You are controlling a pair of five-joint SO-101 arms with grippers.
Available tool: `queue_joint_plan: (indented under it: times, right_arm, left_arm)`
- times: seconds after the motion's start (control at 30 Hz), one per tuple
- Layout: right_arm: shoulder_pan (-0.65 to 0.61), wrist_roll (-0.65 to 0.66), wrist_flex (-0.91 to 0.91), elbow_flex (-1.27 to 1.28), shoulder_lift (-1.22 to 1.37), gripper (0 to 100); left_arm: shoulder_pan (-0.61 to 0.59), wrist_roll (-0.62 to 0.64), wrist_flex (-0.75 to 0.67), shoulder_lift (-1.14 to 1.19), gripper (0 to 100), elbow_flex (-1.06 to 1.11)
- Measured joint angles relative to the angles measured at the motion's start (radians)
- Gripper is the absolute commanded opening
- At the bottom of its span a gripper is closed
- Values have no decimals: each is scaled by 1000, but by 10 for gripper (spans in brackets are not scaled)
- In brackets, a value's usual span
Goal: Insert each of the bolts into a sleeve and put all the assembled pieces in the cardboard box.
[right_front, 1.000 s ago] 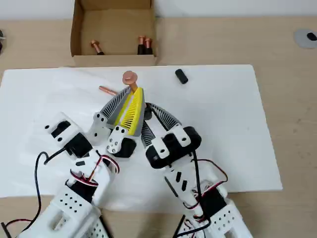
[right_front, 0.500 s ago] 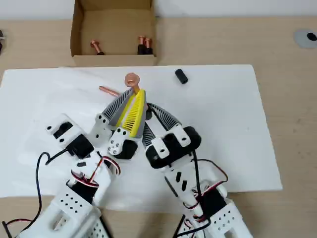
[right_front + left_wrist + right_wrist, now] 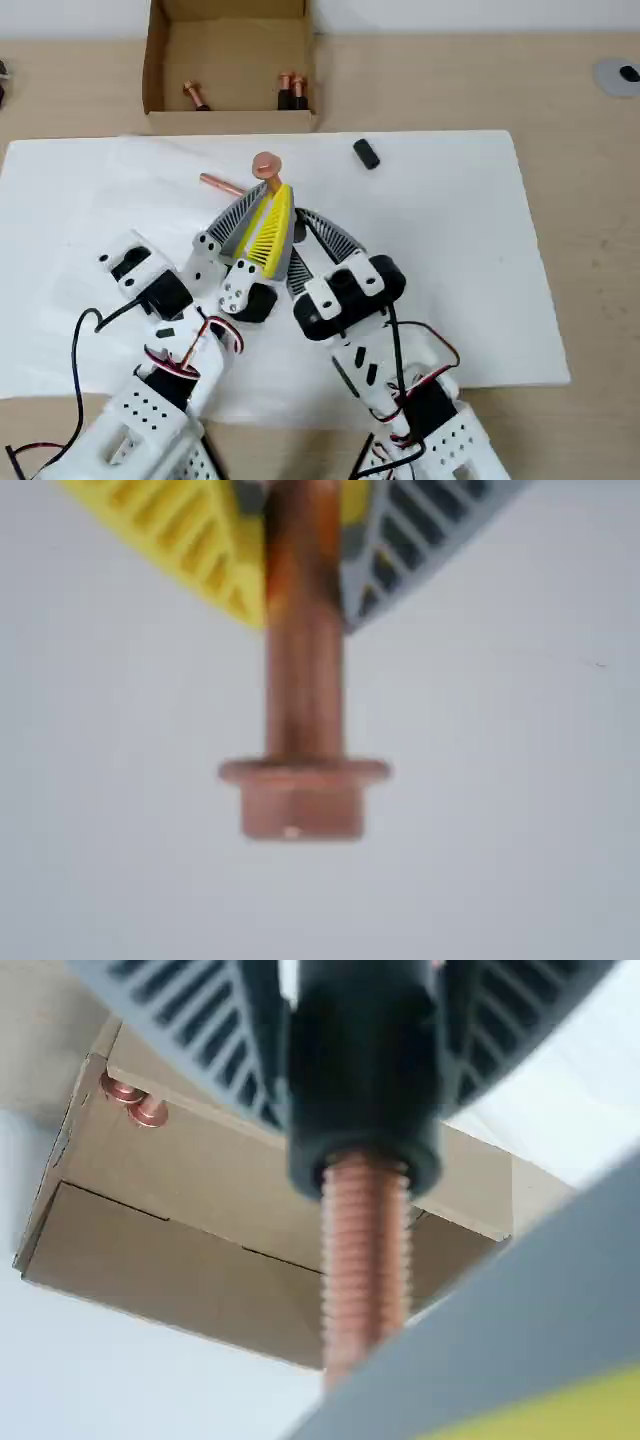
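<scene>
High view: three assembled pieces (image 3: 292, 92) lie in the cardboard box (image 3: 152, 70), left gripper (image 3: 272, 188) is clamped on a bolt (image 3: 265, 165) whose thread looks partly inside the sleeve (image 3: 365, 1090) pinched by right gripper (image 3: 297, 226), and a loose bolt (image 3: 215, 183) and loose sleeve (image 3: 366, 153) wait on the white sheet (image 3: 450, 250).

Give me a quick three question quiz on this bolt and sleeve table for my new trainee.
1. True or false: the cardboard box is empty.
2. What does the left hand grip? A: a black sleeve. B: a copper bolt. C: nothing.
3. How many loose bolts lie on the white sheet?
Key: 1 false, three assembled pieces lie inside. 2 B. 3 one.
</scene>
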Motion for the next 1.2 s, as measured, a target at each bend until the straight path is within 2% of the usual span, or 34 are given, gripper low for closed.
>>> queue_joint_plan:
  times: [0.33, 0.6, 0.83, 1.2]
  right_arm:
    - [5, -2, 2, 0, 0, 12]
    - [6, -3, 2, 0, 2, 12]
    - [6, -5, 0, 0, 2, 12]
    - [3, -5, -6, -2, -2, 12]
  left_arm:
    - [-2, 40, 175, -12, 9, -57]
    - [-3, 54, 391, -12, 8, -175]
    - [-3, 54, 661, -5, 8, -336]
    - [-3, 54, 1211, 2, 8, -684]
